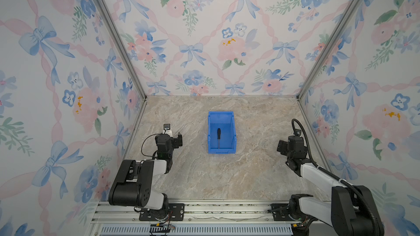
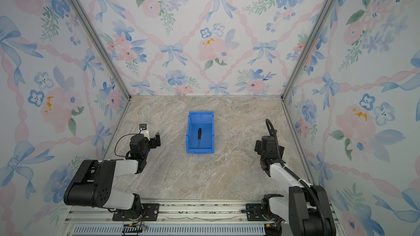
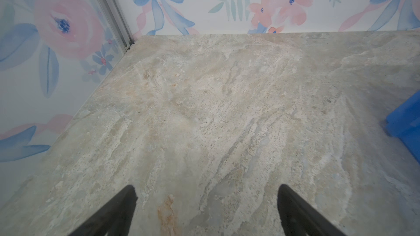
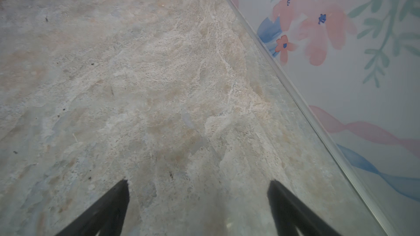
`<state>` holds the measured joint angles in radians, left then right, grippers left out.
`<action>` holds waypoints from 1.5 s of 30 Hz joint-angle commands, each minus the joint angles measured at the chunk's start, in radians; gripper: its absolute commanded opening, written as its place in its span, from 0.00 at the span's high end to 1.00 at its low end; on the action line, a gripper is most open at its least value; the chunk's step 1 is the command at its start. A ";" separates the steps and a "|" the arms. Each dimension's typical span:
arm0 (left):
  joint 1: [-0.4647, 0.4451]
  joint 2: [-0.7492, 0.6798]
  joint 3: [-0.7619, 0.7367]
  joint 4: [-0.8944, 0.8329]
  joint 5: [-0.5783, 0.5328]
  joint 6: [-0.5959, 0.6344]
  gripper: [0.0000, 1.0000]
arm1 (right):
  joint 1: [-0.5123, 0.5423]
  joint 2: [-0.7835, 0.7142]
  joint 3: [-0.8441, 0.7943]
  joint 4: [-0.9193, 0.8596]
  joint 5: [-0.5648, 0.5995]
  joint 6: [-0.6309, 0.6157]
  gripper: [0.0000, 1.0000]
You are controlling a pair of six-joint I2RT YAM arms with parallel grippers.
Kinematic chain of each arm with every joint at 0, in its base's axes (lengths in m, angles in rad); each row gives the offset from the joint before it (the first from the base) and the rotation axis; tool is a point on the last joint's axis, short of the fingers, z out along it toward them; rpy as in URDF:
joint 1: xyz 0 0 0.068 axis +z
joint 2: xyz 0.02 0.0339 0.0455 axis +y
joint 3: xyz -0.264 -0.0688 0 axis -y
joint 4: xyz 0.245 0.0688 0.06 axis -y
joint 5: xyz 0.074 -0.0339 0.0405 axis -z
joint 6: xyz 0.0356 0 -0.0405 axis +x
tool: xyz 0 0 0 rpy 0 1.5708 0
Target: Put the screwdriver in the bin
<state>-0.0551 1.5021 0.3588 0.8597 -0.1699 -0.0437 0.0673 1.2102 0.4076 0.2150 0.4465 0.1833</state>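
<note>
The bright blue bin [image 1: 234, 130] [image 2: 189, 130] stands near the middle of the marble table in both top views. The screwdriver [image 1: 218, 137] [image 2: 199, 137] lies inside it on the bin floor, black handle toward the back wall, silver shaft toward the low front lip. My left gripper [image 1: 173, 138] [image 2: 151, 139] [image 3: 205, 191] rests left of the bin, open and empty, apart from it. My right gripper [image 1: 288, 141] [image 2: 265, 144] [image 4: 198, 186] rests right of the bin, open and empty. A corner of the bin [image 3: 406, 119] shows at the edge of the left wrist view.
Floral wallpaper walls with metal corner posts [image 1: 136, 80] close in the table on three sides. An aluminium rail [image 1: 222, 212] carrying both arm bases runs along the front edge. Bare marble [image 1: 216, 175] lies between the bin and the rail.
</note>
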 commanded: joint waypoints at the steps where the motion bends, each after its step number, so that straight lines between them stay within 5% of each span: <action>1: 0.008 0.034 0.013 0.090 0.036 0.023 0.03 | 0.022 0.076 0.067 0.094 0.040 0.031 0.03; 9: 0.023 0.024 -0.013 0.119 0.080 0.019 0.02 | 0.024 0.293 0.218 0.179 -0.019 -0.083 0.03; 15: 0.027 0.060 -0.111 0.327 0.107 0.024 0.03 | -0.004 0.344 0.205 0.312 -0.142 -0.132 0.03; 22: 0.025 0.061 -0.110 0.326 0.101 0.025 0.03 | -0.027 0.339 0.213 0.281 -0.322 -0.163 0.03; 32: 0.001 0.053 -0.114 0.324 0.043 0.032 0.03 | -0.034 0.299 0.081 0.481 -0.351 -0.168 0.03; 35: 0.001 0.056 -0.113 0.326 0.045 0.031 0.03 | -0.028 0.361 -0.025 0.750 -0.373 -0.178 0.03; 37: 0.003 0.055 -0.113 0.326 0.046 0.030 0.02 | -0.023 0.321 0.007 0.609 -0.361 -0.186 0.03; 45: 0.003 0.058 -0.113 0.327 0.047 0.030 0.03 | -0.010 0.340 -0.008 0.677 -0.331 -0.191 0.03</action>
<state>-0.0498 1.5551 0.2550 1.1587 -0.1150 -0.0284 0.0494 1.5452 0.4019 0.8406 0.1047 0.0063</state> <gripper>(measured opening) 0.975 0.967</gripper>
